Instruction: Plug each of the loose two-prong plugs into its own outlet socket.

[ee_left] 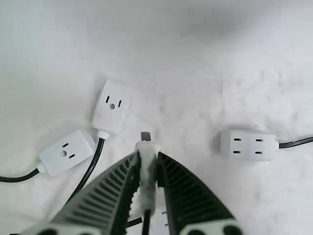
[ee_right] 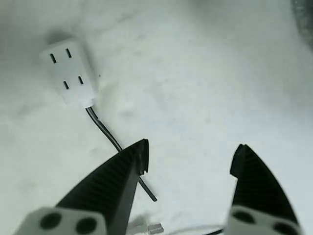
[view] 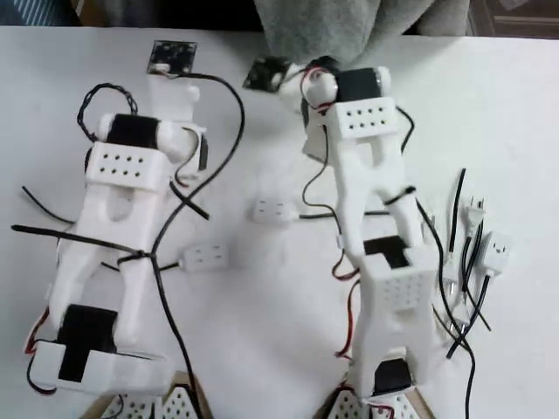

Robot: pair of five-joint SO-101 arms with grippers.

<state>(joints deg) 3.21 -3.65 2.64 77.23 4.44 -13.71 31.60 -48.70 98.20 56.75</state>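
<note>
In the left wrist view my left gripper (ee_left: pixel 146 154) is shut on a white two-prong plug (ee_left: pixel 146 169); a metal prong sticks out past the fingertips just above the table. Ahead of it lie two white single outlets (ee_left: pixel 112 105) (ee_left: pixel 66 152) and, off to the other side, a white two-socket block (ee_left: pixel 248 145). My right gripper (ee_right: pixel 190 152) stands open over bare table, with a white two-socket block (ee_right: pixel 71 73) and its black cord (ee_right: pixel 105 129) beyond one finger. The high view shows two socket blocks (view: pixel 275 211) (view: pixel 205 256) between the arms and a loose plug (view: pixel 474 212) at the right.
Black cords (view: pixel 463 305) tangle beside a white outlet (view: pixel 496 253) at the table's right. Another black cord (view: pixel 223 148) loops across the arm on the left. A grey cloth (view: pixel 349 26) hangs over the far edge. Metal prongs (ee_right: pixel 146 228) lie near the right gripper's base.
</note>
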